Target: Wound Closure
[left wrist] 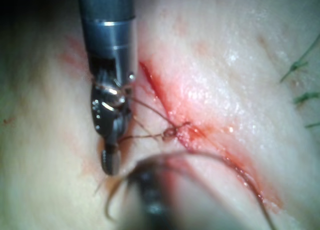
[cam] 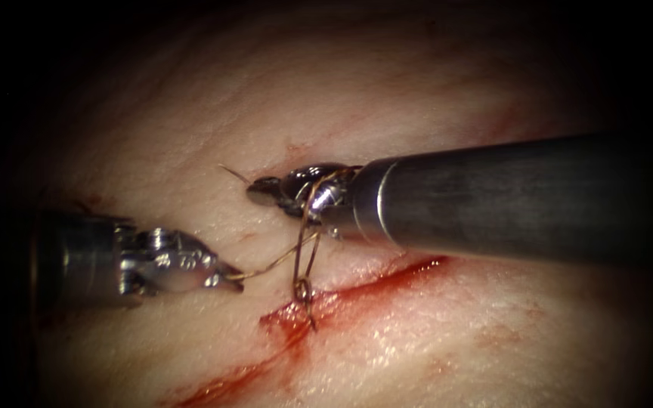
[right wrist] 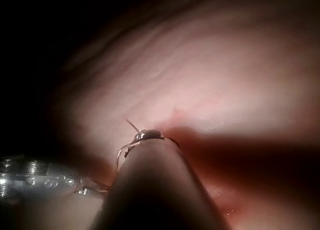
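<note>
Thread running left-right from knot at cut; left tool clamping it; right tool pinching short end, looped.

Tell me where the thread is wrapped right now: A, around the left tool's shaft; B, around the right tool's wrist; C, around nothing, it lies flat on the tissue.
B: in the endoscope view the thread runs from the left tool, which holds its end, loops around the right tool at its wrist, and drops to a knot at the cut.
</note>
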